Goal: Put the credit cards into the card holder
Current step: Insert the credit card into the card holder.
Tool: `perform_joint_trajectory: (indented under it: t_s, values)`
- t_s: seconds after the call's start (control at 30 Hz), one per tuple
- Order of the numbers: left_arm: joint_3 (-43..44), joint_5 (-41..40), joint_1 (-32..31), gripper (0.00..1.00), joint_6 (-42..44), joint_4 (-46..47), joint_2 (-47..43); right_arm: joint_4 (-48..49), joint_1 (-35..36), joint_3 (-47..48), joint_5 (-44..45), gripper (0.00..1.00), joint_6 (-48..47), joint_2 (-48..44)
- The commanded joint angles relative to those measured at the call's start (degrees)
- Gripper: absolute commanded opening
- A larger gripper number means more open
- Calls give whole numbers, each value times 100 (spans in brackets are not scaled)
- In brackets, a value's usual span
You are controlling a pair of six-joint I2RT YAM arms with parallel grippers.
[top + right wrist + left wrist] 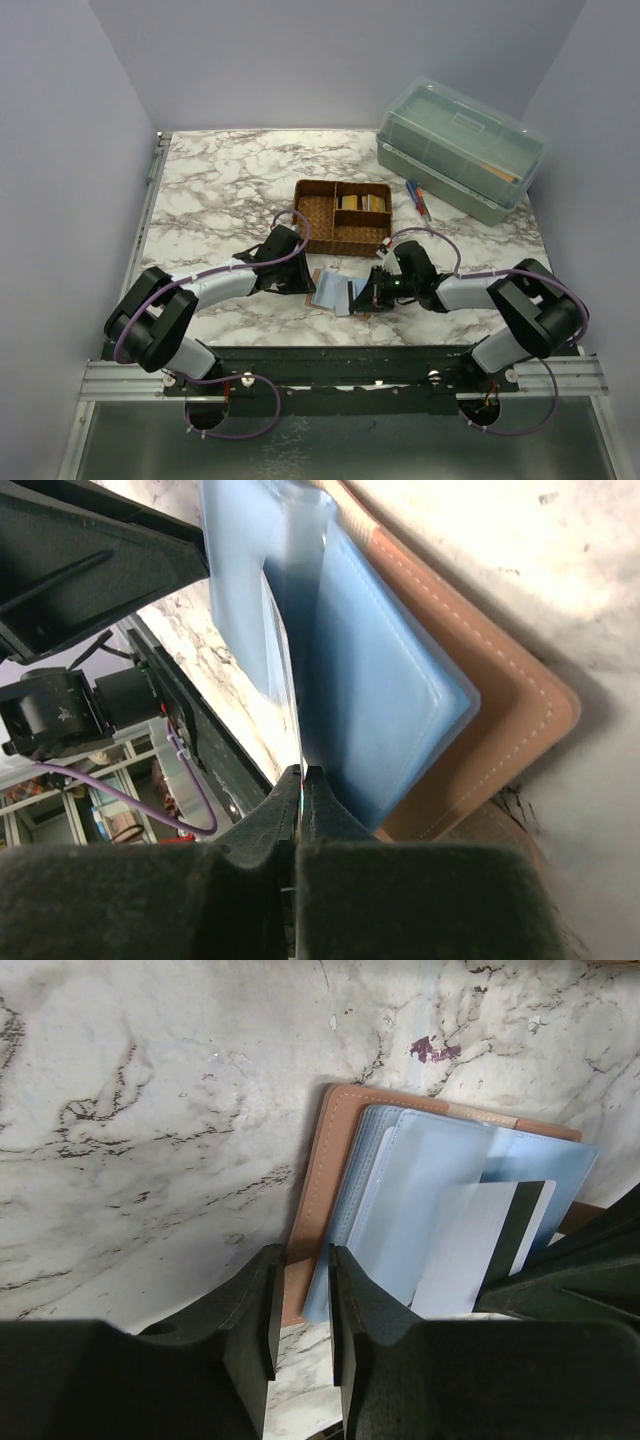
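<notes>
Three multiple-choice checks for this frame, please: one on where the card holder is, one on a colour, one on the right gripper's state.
1. Where does the open tan leather-like card holder lie?
A. on the floor
B. on the white marble table, between the left gripper and the right gripper
C. lifted clear in the air

2. What colour are its clear inner pockets?
A. light blue
B. red
C. green

3. How do the right gripper's jaws stand?
A. wide open
B. out of view
C. shut on a thin white credit card

Answers:
1 B, the top view shows it flat on the marble between the two.
2 A, the left wrist view shows pale blue sleeves.
3 C, the right wrist view shows the jaws pinched on the card's edge.
</notes>
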Motion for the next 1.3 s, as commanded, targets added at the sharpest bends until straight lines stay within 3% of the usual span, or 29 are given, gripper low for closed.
perform_joint_trajectory:
  t_s: [0.0, 0.4, 0.93, 1.27]
  values:
    - [-83, 58, -17, 29, -16, -232, 131, 44, -91, 272, 229, 0, -263, 232]
    - [-137, 105, -10, 26, -22, -228, 103, 67, -155, 577, 484, 0, -333, 574]
    - [-189, 182, -7, 24, -66, -214, 39, -167, -154, 440, 1174, 0, -220, 325]
    - [-172, 626, -14, 23, -207, 81, 118, 440, -60, 540, 643, 0, -69, 804]
